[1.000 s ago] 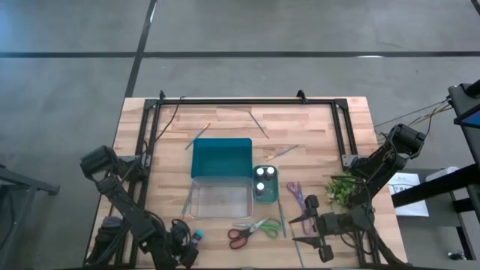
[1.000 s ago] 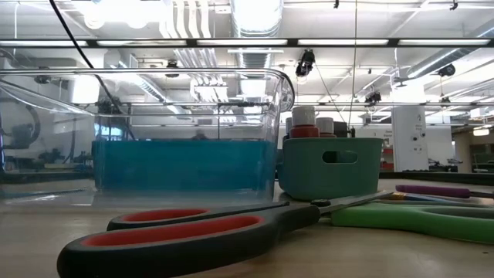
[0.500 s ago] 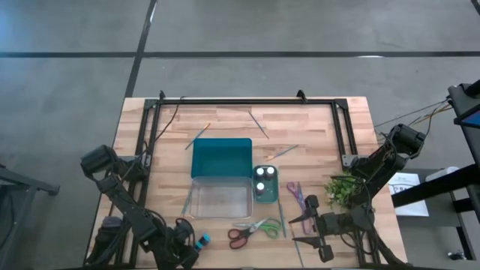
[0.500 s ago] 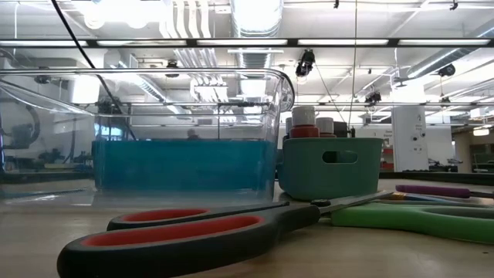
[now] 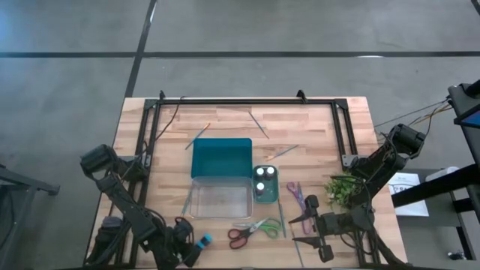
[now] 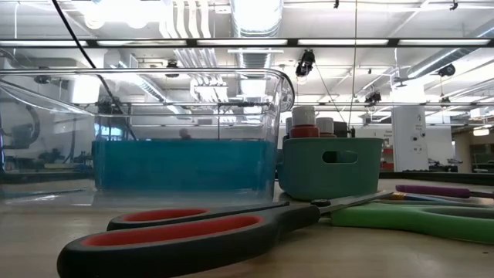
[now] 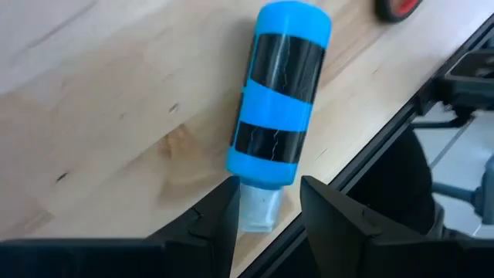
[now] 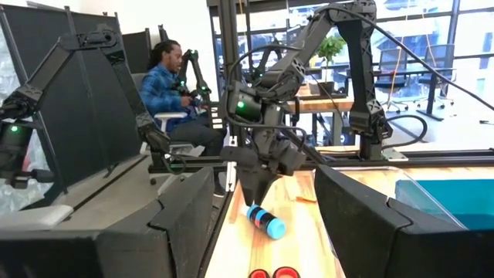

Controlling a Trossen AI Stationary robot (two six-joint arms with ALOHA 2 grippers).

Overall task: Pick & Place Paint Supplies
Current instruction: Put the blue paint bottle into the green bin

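Left wrist view only: left tool [image 7: 266,212] part open around blue bottle's [image 7: 280,96] white cap [image 7: 257,211].

- Your table [image 5: 315,142] is pale butcher-block wood, smooth and matt, with grain and small dark knots plain in the left wrist view.
- At its 7 o'clock edge, the blue paint bottle [image 7: 279,96] looks like glossy plastic, with shiny black bands.
- The clear container [image 6: 154,131] is see-through, glossy plastic.
- The teal cup [image 6: 330,166] is matt plastic.
- The red-green scissors [image 6: 193,232] have smooth, dull plastic handles.
- The left gripper [image 7: 266,212] has matt black fingers.
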